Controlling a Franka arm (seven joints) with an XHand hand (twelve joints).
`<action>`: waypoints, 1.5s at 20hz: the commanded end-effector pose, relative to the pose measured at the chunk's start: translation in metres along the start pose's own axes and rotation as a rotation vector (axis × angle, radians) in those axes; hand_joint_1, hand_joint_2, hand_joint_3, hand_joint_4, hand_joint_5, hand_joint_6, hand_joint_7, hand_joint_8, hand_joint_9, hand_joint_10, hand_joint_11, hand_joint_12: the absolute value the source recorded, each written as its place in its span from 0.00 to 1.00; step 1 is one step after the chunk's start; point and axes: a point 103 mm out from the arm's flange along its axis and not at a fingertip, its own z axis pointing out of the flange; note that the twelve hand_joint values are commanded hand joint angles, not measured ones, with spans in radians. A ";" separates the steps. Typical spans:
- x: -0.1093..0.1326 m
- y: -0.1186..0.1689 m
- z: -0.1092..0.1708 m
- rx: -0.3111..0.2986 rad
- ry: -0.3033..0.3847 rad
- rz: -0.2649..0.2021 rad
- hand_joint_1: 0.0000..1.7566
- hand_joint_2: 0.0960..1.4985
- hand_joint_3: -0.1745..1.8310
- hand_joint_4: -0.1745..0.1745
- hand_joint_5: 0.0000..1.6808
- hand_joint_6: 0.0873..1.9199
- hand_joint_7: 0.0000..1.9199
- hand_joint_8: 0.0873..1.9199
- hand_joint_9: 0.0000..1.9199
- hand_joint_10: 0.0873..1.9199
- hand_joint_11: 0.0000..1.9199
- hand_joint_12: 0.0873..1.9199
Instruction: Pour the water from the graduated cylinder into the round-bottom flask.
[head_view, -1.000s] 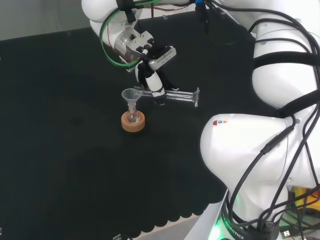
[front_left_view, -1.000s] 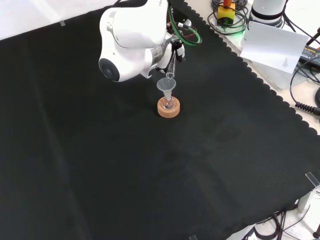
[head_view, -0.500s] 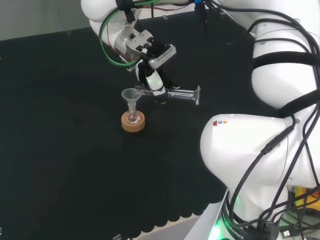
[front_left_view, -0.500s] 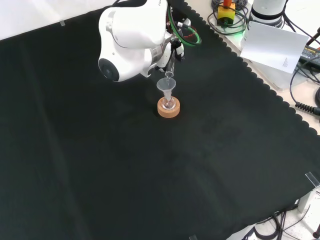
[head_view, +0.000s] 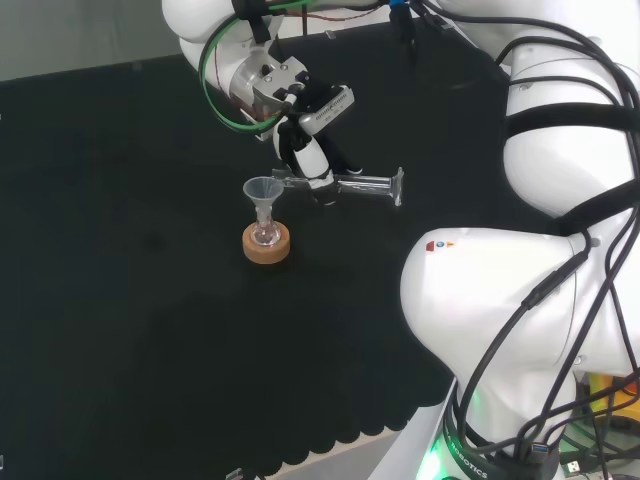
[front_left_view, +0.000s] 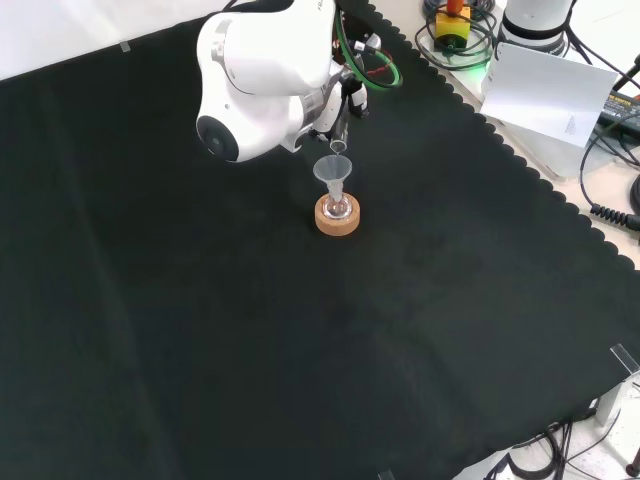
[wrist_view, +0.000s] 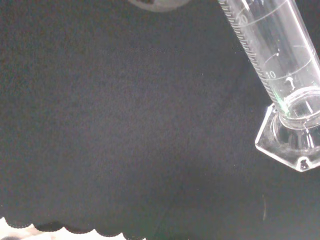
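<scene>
Black cloth (front_left_view: 300, 350), white sheet (front_left_view: 545, 90)

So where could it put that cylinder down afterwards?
Bare cloth lies all round: in the front view, everything below and to both sides of the flask. It is crowded just above the funnel, where the hand holds the cylinder.

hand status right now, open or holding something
Hand: shut on the graduated cylinder, which lies about level with its mouth over the funnel in the round-bottom flask.
</scene>
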 end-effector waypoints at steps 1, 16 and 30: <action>0.001 -0.001 0.000 -0.001 -0.003 -0.001 0.71 0.75 0.09 0.00 0.54 0.55 0.50 0.54 0.78 0.00 0.64 0.37; 0.016 -0.005 -0.009 -0.035 -0.011 -0.009 0.71 0.74 0.09 0.00 0.54 0.54 0.50 0.54 0.78 0.00 0.64 0.37; 0.011 -0.009 -0.008 -0.198 0.009 -0.071 0.71 0.74 0.09 0.00 0.54 0.54 0.50 0.54 0.78 0.00 0.64 0.37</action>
